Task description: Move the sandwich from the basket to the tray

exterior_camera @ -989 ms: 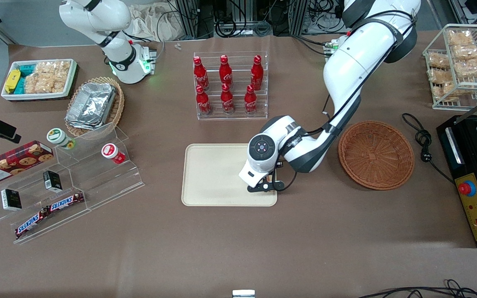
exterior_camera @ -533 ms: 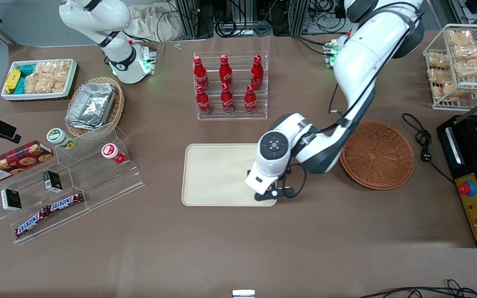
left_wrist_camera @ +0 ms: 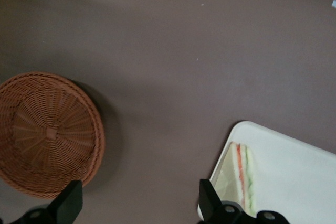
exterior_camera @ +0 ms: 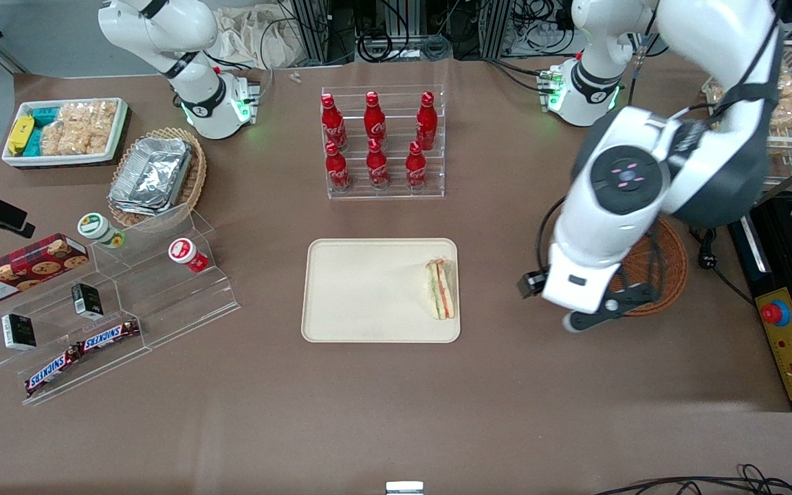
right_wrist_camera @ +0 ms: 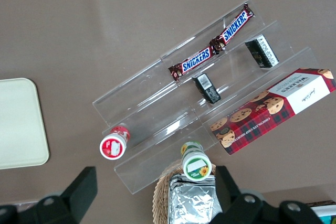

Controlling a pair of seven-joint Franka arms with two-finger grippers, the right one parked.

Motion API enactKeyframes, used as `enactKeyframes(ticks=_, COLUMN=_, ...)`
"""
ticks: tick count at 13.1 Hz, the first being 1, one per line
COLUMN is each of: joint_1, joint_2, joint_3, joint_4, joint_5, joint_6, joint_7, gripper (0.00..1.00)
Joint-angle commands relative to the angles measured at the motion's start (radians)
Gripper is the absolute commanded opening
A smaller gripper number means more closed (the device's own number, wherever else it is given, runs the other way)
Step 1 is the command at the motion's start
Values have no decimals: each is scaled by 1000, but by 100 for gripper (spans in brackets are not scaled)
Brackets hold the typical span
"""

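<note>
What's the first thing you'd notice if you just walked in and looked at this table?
Probably the big white robot arm, its open hand hanging in the air over the near edge of the round brown basket. Next, the little sandwich lying on the cream tray in the middle of the table, at the tray's end nearest the basket. Farther from the camera stand six bright red bottles in a clear rack.

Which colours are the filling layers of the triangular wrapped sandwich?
Orange and green in the sandwich, clearest from the left wrist view.

Pale sandwich (exterior_camera: 441, 289) with orange and green layers, cream tray (exterior_camera: 361, 292), reddish-brown woven basket (left_wrist_camera: 44, 132)
</note>
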Motion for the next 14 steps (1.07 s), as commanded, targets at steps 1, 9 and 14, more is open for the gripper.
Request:
enactKeyframes(ticks=1, joint_1=10, joint_2=-195, joint_3=140, joint_4=-201, joint_5=-160, joint_6=17, joint_7=194, gripper=100)
enactKeyframes(ticks=9, joint_1=73, joint_2=-396, joint_3=331, joint_4=-389, joint_5=-267, joint_6=-132, joint_7=777, gripper=100)
enactKeyframes(ticks=14, joint_1=113, joint_2=-261, joint_3=328, joint_4=-216, joint_5=-270, joint_6=-135, joint_7=849, gripper=100)
